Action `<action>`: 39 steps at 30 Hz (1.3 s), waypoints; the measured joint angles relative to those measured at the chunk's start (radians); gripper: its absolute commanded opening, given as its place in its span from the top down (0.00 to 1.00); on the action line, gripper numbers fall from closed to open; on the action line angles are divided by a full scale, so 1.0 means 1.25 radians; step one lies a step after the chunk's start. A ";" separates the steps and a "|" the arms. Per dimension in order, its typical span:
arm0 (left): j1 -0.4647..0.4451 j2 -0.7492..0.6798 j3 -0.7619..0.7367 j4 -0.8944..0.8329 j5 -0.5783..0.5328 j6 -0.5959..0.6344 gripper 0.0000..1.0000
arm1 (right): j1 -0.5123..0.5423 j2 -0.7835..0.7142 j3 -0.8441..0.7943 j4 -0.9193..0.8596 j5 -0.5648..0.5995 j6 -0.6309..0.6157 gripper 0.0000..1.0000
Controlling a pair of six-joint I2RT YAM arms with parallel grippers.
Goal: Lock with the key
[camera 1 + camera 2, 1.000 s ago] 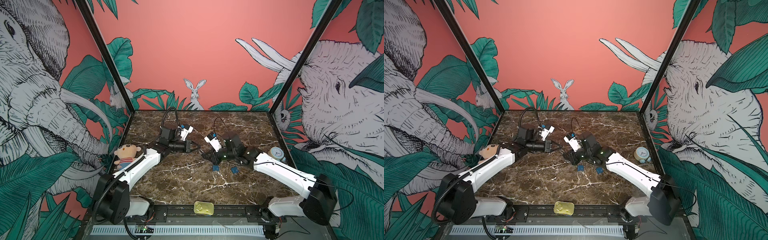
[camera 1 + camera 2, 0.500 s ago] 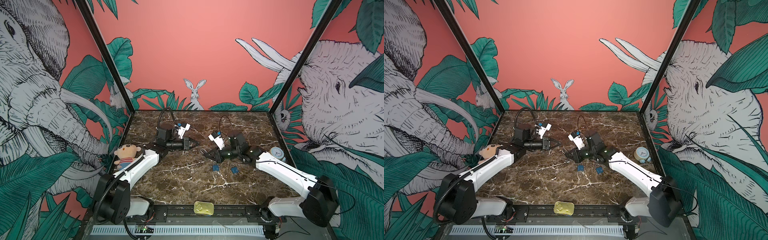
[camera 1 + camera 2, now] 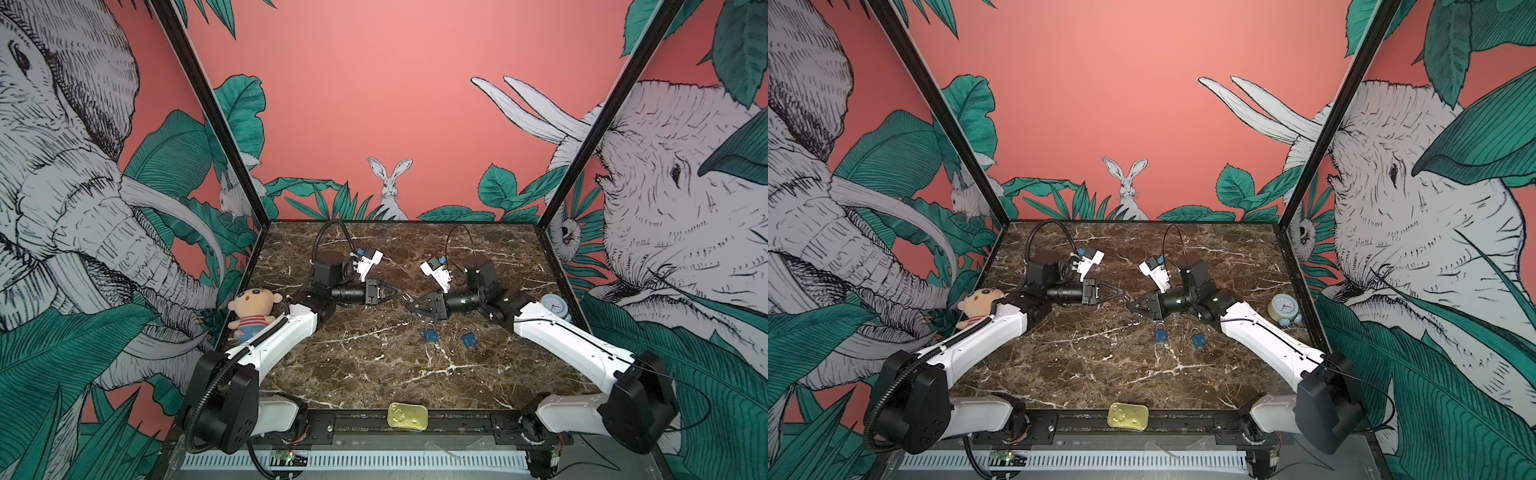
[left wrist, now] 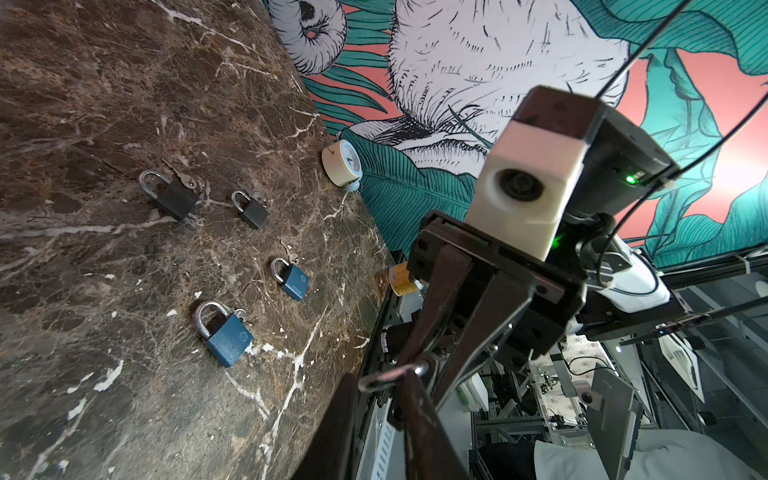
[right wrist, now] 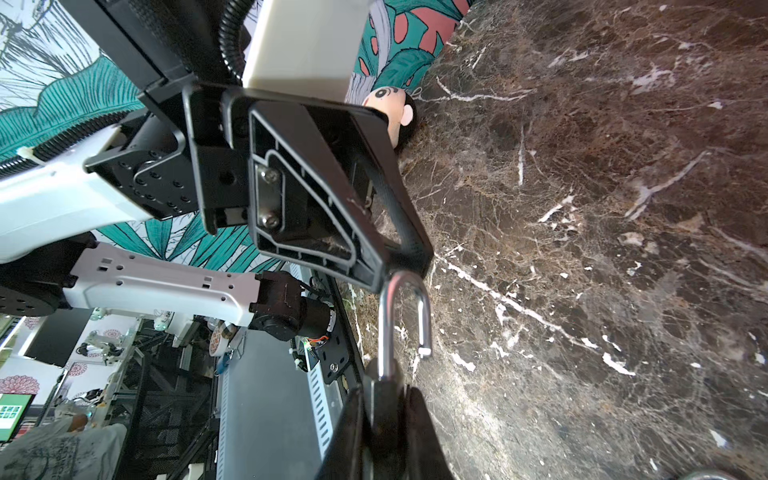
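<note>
Grip loosened: left pincer [image 3: 401, 296], clamped a second earlier, stood slightly parted beside the open shackle [image 5: 386, 328]; right pincer [image 3: 410, 306] stayed clamped on the padlock [image 5: 380, 379], so locking probably remained undone.

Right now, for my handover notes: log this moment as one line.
right gripper: shut on padlock | shackle: open | left gripper: at shackle bend, grip unclear

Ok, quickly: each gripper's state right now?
Left gripper: jaws flank the shackle; open or gripping cannot be told.
Right gripper: closed, holding the padlock.
</note>
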 measured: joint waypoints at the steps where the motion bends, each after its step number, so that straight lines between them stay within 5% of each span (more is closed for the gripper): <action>1: 0.000 0.000 0.000 0.004 0.003 -0.003 0.77 | -0.001 0.001 0.000 0.002 -0.002 0.002 1.00; 26: 0.001 0.008 -0.014 0.143 0.023 -0.088 0.61 | -0.001 0.030 0.000 0.040 -0.038 0.041 1.00; 39: -0.003 0.021 -0.020 0.132 0.026 -0.083 0.79 | -0.003 0.031 0.000 0.039 -0.039 0.043 1.00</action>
